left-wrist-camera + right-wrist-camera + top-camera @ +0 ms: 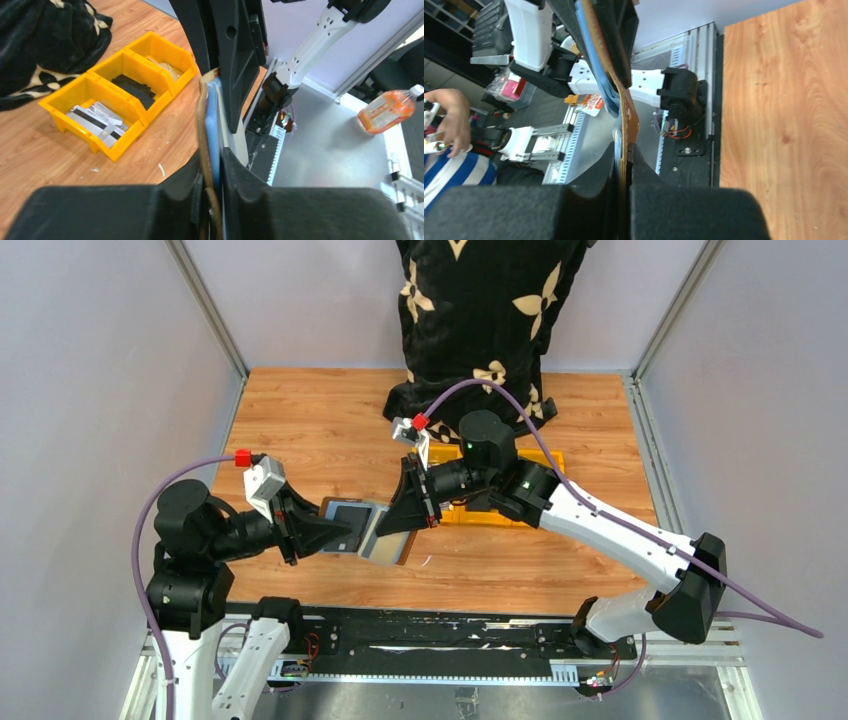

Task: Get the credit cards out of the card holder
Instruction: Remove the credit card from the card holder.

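Left gripper [212, 170] fingers clamped on left flap of card holder [355, 517]; right gripper [623, 160] fingers clamped on right flap. Card holder held spread open at near-centre of table [300, 410], long axis left-right, inner side turned up.

Brown card holder [368, 530] on an orange-brown wood-grain table [300, 410], between black-and-white robot arms [620, 530].

The card holder is tan-brown outside and dark grey and beige inside, with a light blue layer along its edge. A cloth [480, 310] is black, patterned with cream four-petal flowers. The bins [120, 100] are bright yellow; one holds pale grey cards [97, 119] with a black stripe, another something black. The cables [136, 550] are purple with red ends [242, 458]. The walls [100, 390] are pale lilac-grey. A bottle [387, 111] is orange with a white cap; a sleeve [454, 175] has blue and white stripes.
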{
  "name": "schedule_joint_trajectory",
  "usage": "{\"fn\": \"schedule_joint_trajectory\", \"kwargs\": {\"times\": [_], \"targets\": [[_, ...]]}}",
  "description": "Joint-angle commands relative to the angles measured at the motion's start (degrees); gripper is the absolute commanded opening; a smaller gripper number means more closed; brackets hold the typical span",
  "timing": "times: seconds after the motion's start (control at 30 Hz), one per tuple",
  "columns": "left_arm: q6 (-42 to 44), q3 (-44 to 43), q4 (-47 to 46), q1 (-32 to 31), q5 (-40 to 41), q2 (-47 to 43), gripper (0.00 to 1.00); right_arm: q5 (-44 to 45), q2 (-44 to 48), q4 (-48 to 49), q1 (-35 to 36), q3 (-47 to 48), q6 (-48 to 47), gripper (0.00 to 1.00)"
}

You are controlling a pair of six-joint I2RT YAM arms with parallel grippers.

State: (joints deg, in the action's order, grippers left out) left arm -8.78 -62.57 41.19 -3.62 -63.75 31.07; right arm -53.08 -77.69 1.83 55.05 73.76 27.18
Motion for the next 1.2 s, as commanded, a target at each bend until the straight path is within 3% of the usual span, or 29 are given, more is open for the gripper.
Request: {"fn": "schedule_joint_trajectory", "kwargs": {"times": [0.0, 0.13, 0.27, 0.4, 0.73, 0.83, 0.97, 1.03, 1.17], "targets": [[-3.4, 0.5, 0.2, 0.0, -3.5, 1.1, 0.28, -7.5, 1.3, 3.5, 0.9, -0.3, -1.2, 0.0], [-6.8, 1.8, 0.1, 0.0, -7.5, 2.7, 0.46, -10.8, 3.2, 7.4, 0.9, -2.0, -0.4, 0.0], [-14.0, 2.8, -5.4, 0.0, -12.9, 4.5, 0.48, -12.6, 4.6, 7.5, 0.9, -2.9, -1.3, 0.0], [-23.2, 3.5, -12.7, 0.0, -15.1, 5.7, 0.41, -13.7, 5.8, 7.4, 0.9, -3.5, -2.4, 0.0], [-25.3, 2.4, -12.9, 0.0, -16.5, 4.9, 0.18, -13.7, 4.4, 6.9, 0.9, -2.0, -3.6, 0.0], [-25.8, 2.4, -12.9, 0.0, -16.5, 4.8, 0.18, -12.9, 3.5, 5.4, 0.9, -0.9, -4.4, 0.02], [-26.8, 2.7, -12.9, 0.0, -16.8, 4.8, 0.31, -12.1, 2.7, 4.4, 0.9, 0.1, -5.0, 0.03], [-27.3, 2.8, -13.0, 0.0, -17.3, 5.1, 0.32, -12.0, 2.4, 4.3, 0.9, 0.3, -5.2, 0.06], [-26.4, 2.4, -12.6, 0.0, -17.9, 6.0, 0.09, -11.5, 2.4, 2.9, 0.9, 1.0, -6.5, 0.22]]}}
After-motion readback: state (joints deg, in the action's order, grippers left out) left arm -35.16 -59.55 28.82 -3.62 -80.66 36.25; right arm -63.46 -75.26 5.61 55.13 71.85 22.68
